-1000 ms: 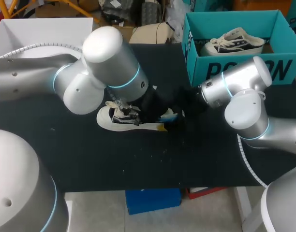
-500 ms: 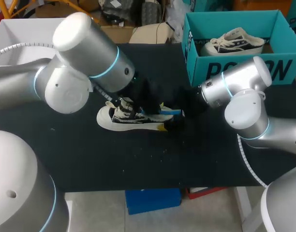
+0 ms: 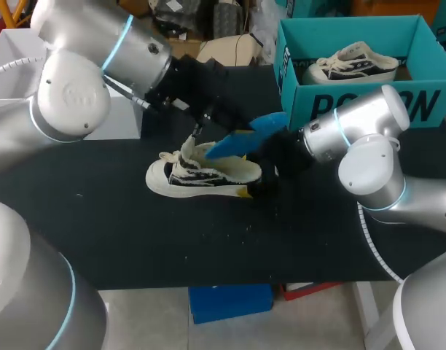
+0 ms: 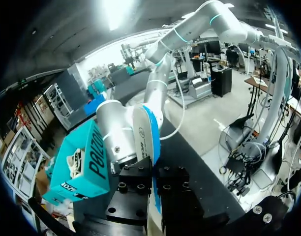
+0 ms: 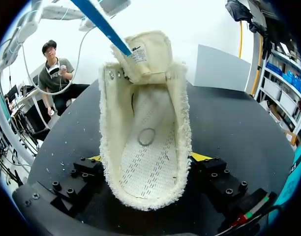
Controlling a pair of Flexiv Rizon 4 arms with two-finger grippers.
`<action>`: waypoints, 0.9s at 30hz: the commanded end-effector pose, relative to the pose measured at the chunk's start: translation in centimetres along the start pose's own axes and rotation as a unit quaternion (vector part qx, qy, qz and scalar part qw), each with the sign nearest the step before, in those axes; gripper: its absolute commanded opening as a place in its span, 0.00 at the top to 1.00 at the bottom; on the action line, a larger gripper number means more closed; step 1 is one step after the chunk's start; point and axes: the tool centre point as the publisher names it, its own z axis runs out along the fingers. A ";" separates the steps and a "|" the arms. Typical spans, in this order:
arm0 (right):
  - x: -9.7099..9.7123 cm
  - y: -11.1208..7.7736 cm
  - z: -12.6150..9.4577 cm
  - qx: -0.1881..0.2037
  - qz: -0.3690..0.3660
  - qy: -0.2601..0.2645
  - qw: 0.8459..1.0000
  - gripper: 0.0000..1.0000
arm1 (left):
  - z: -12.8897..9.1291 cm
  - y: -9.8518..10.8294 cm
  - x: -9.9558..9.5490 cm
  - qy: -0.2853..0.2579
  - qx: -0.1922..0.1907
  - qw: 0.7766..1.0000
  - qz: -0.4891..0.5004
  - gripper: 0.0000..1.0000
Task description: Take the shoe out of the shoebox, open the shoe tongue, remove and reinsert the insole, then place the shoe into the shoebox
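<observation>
Head view, shoe [image 3: 201, 173] crosswise, toe left, insole [image 3: 245, 135] angled above

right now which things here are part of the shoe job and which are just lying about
Job: shoe on the table, gripped by the right gripper; blue insole, held above it by the left gripper; teal shoebox.
Lying about: second shoe in the shoebox; white box.

A black table [image 3: 135, 240] fills the scene; small pale specks [image 3: 246, 227] dot its surface toward the near edge.
</observation>
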 end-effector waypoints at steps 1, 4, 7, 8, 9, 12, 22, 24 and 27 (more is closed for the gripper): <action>-0.1 -0.2 0.2 0.001 0.001 0.000 1.000 1.00 | -1.5 0.6 0.2 0.002 0.038 0.999 0.004 1.00; -0.1 -0.2 0.2 0.001 0.001 0.000 1.000 1.00 | -1.5 0.6 0.2 0.002 0.038 0.999 0.004 1.00; -0.1 -0.2 0.2 0.001 0.001 0.000 1.000 1.00 | -1.5 0.6 0.2 0.002 0.038 0.999 0.004 1.00; -0.1 -0.2 0.2 0.001 0.001 0.000 1.000 1.00 | -1.5 0.6 0.2 0.002 0.038 0.999 0.004 1.00; -0.1 -0.2 0.2 0.001 0.001 0.000 1.000 1.00 | -1.5 0.6 0.2 0.002 0.038 0.999 0.004 1.00; -0.1 -0.2 0.2 0.001 0.001 0.000 1.000 1.00 | -1.5 0.6 0.2 0.002 0.038 0.999 0.004 1.00; -0.1 -0.2 0.2 0.001 0.001 0.000 1.000 1.00 | -5.5 -1.5 0.4 0.009 0.171 0.970 -0.172 1.00; -0.1 -0.2 0.2 0.001 0.001 0.000 1.000 1.00 | -6.0 -2.1 0.4 0.018 0.192 0.962 -0.194 1.00; -0.1 -0.2 0.2 0.001 0.001 0.000 1.000 1.00 | -6.8 -3.2 0.5 0.044 0.226 0.947 -0.222 1.00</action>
